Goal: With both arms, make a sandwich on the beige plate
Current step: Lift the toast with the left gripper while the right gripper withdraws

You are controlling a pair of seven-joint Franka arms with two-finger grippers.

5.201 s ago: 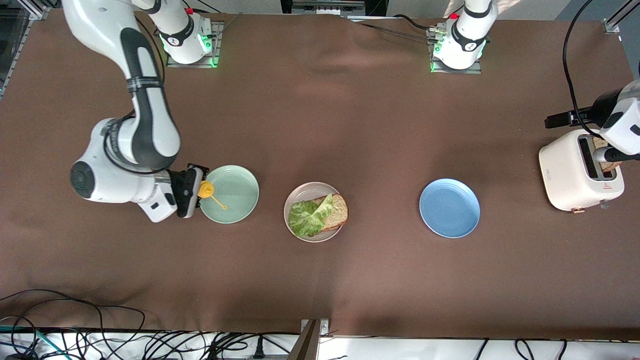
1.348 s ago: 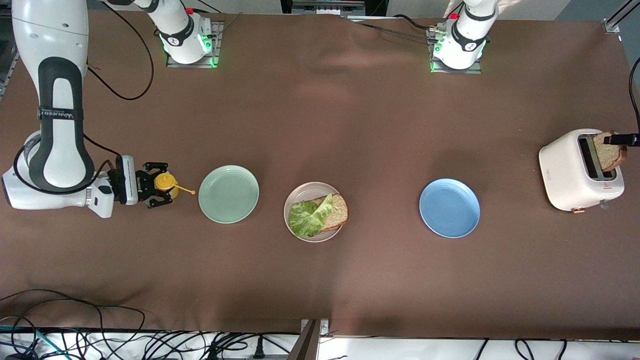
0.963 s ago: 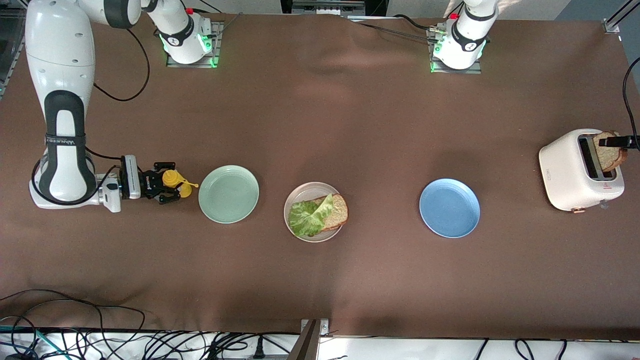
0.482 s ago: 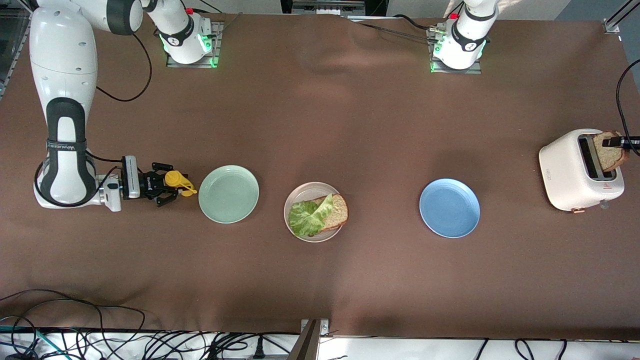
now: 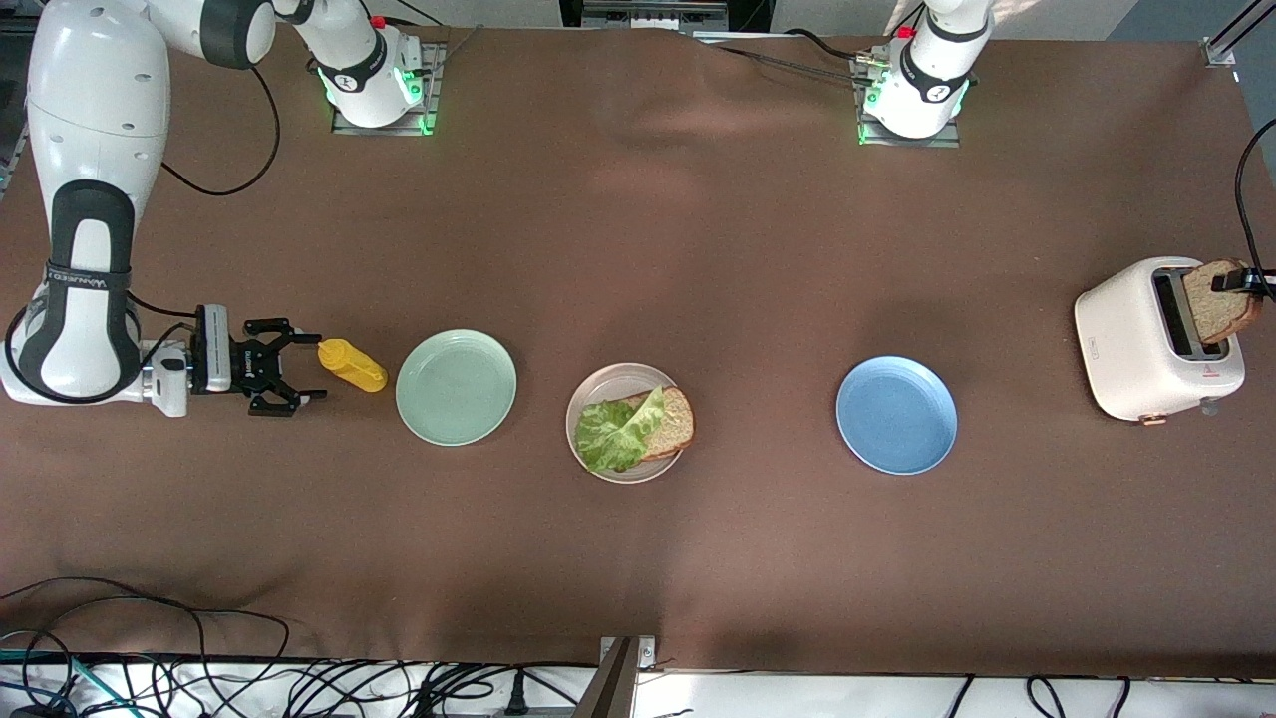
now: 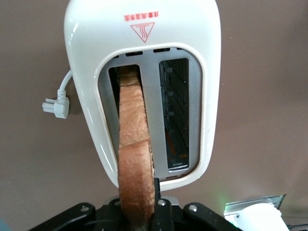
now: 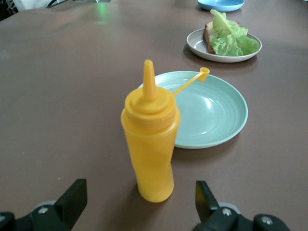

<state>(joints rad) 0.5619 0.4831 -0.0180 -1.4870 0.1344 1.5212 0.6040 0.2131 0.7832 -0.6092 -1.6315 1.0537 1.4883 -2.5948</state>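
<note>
The beige plate (image 5: pixel 588 399) lies mid-table with one brown bread slice (image 5: pixel 673 419) and a green lettuce leaf (image 5: pixel 610 434) on top of it; plate (image 7: pixel 197 45) and lettuce (image 7: pixel 231 38) also show in the right wrist view. My left gripper (image 5: pixel 1239 283) is shut on a second bread slice (image 5: pixel 1218 304), which stands partly in a slot of the white toaster (image 5: pixel 1131 344). The left wrist view shows that slice (image 6: pixel 134 159) edge-on between my left gripper's (image 6: pixel 139 202) fingers, over the toaster (image 6: pixel 144 48). My right gripper (image 5: pixel 291 374) is open and empty, low over the table at the right arm's end.
A yellow squeeze bottle (image 5: pixel 351 364) stands upright between my right gripper (image 7: pixel 138 202) and the mint green plate (image 5: pixel 457 387); it is close in the right wrist view (image 7: pixel 150 139), its cap hanging open. A blue plate (image 5: pixel 896 415) lies between the beige plate and the toaster.
My right gripper has opened, let go of the yellow bottle and drawn back from it toward the right arm's end. The left gripper still holds the bread at the toaster.
</note>
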